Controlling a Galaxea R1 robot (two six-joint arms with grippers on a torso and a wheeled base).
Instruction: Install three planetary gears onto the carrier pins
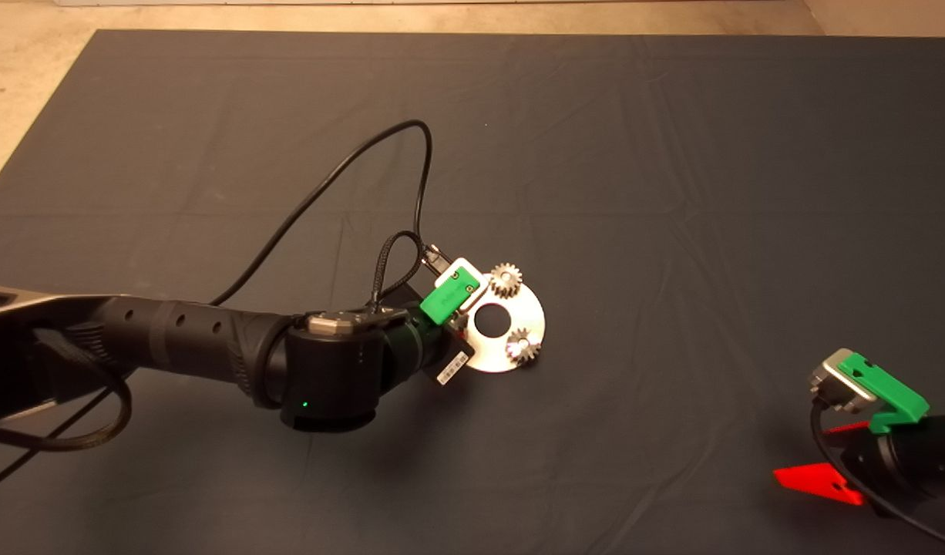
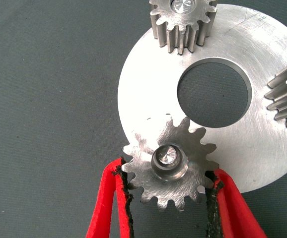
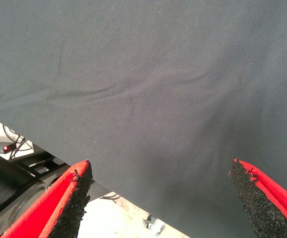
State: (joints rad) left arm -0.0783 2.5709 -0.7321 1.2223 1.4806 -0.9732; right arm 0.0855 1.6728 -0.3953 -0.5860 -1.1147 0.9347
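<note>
Sitting over the third of the carrier pins [image 2: 166, 155], the last of the planetary gears [image 2: 169, 168] has its bore around the stud tip, which shows inside the raised hub; whether it has dropped fully flat onto the silver disc [image 2: 148, 89] I cannot tell, since the wrist view looks steeply down on it. The left tool [image 2: 169, 191] grips this gear, its black pads [image 2: 125, 191] pressed on opposite teeth. Two other gears [image 1: 506, 279] [image 1: 523, 346] already ride their studs on the disc, which lies on the table's dark mat [image 1: 673, 193].

Risks from here, as I judge them: if the gear is cocked on the stud, letting go could leave it jammed or tipped. Frayed pad rubber may snag a tooth and lift the gear off as the tool opens or rises. Any sideways pull could slide the loose disc across the mat.

The right tool [image 1: 819, 474] waits at the lower right edge, fingers spread wide, holding nothing.
</note>
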